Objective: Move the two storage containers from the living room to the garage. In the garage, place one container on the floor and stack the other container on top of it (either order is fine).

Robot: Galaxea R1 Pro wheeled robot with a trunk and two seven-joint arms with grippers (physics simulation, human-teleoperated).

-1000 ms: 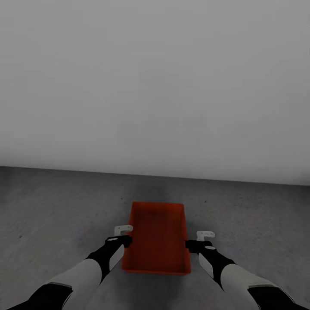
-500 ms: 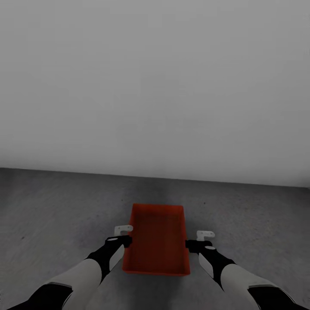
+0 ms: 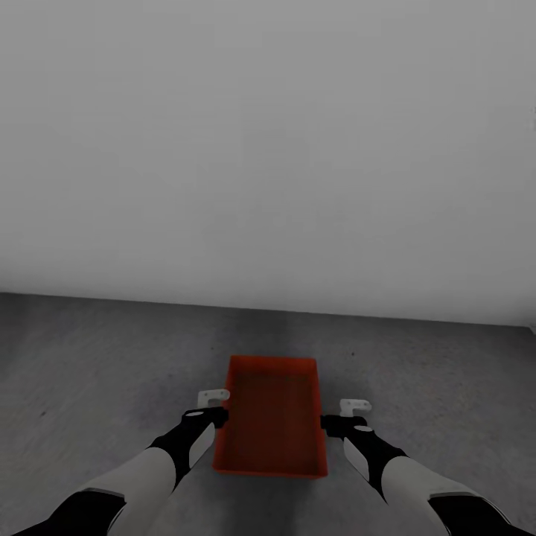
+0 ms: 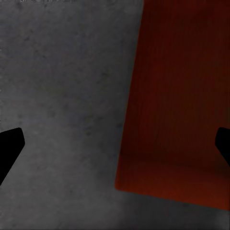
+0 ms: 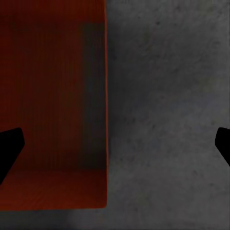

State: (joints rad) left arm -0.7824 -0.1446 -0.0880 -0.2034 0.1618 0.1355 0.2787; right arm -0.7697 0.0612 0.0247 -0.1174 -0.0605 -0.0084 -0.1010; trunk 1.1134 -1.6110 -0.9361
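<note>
grey floor (image 3: 97, 372) bears an orange container (image 3: 272, 417) between two spread tools.

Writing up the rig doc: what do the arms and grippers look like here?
Both arms are glossy black at the near end, then light grey-white shells on the forearms, then black wrists. The left gripper and right gripper have black bodies and black fingers, each gripper with a small white bracket on it. In the wrist views the fingertips show as plain black wedges. No cables or markings visible.

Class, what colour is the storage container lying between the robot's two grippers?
Orange-red, plain and unpatterned; the storage container shows best in the head view.
</note>
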